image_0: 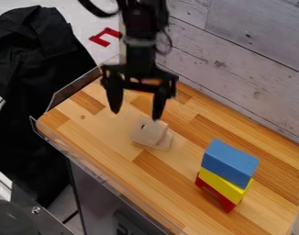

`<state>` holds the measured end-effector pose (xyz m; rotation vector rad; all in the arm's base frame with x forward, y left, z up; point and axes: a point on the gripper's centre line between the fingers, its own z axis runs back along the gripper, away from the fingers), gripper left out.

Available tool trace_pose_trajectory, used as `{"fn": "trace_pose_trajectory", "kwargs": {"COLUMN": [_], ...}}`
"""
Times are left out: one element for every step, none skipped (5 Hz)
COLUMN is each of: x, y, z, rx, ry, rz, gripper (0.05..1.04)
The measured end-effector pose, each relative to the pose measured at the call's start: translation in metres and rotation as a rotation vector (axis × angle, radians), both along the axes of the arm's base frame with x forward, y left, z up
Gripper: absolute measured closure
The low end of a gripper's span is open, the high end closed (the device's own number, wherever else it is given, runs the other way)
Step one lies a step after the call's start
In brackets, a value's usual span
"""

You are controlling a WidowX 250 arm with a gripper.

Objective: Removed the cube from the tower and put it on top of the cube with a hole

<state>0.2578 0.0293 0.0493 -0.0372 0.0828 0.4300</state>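
The black gripper (136, 110) hangs over the upper left part of the wooden table, fingers spread apart with nothing between them. Just below and to the right of it, a pale wooden block (148, 131) lies on the tabletop, with a small dark hole and another pale piece (164, 141) under or against it; which cannot be told. At the lower right stands a tower: a blue block (229, 160) on top, a yellow block (224, 183) under it, and a red block (219, 195) at the bottom.
The wooden tabletop (115, 151) has a clear plastic edge (103, 176) along its left and front side. A grey plank wall (238, 69) runs behind it. Black cloth (35, 69) lies off the table at the left, and a red mark (105, 36) is beyond the far corner.
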Motion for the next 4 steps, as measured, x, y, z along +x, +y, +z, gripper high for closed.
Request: {"fn": "trace_pose_trajectory", "kwargs": {"x": [-0.002, -0.007, -0.007, -0.011], "y": [-0.004, -0.007, -0.014, -0.025], "z": [0.018, 0.027, 0.043, 0.064], "rx": [0.034, 0.043, 0.068, 0.071], "ry": [-0.028, -0.046, -0.092, -0.151], "rz": [-0.006, -0.003, -0.042, -0.093], "gripper": [0.083, 0.083, 0.083, 0.083]}}
